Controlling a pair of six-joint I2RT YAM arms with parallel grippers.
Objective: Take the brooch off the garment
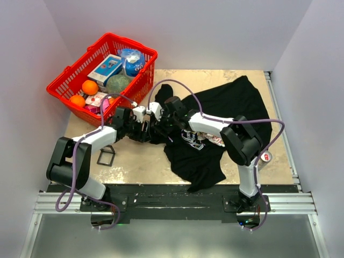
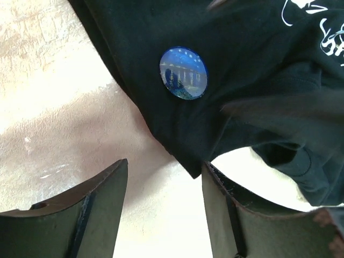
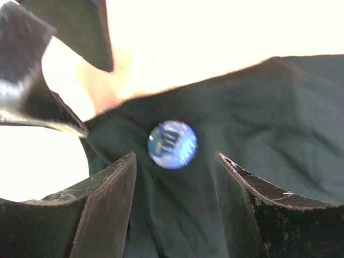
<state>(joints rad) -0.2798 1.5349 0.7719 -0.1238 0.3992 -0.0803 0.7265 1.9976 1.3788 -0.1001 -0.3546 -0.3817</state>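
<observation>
The garment (image 1: 215,134) is a black T-shirt with a floral print, crumpled on the table's middle and right. The brooch (image 2: 183,73) is a small round blue pin fixed near a sleeve edge of the shirt (image 2: 252,64). It also shows in the right wrist view (image 3: 172,144). My left gripper (image 2: 164,166) is open and empty, its fingers just short of the cloth's corner, below the brooch. My right gripper (image 3: 174,157) is open over the cloth (image 3: 269,107), with the brooch just beyond its fingertips. In the top view both grippers (image 1: 144,124) (image 1: 161,115) meet at the shirt's left edge and hide the brooch.
A red basket (image 1: 64,80) at the back left holds oranges, boxes and a blue-and-white round container (image 1: 131,60). A small black square frame (image 1: 105,156) lies near the left arm. A small white round thing (image 1: 266,157) lies right of the shirt.
</observation>
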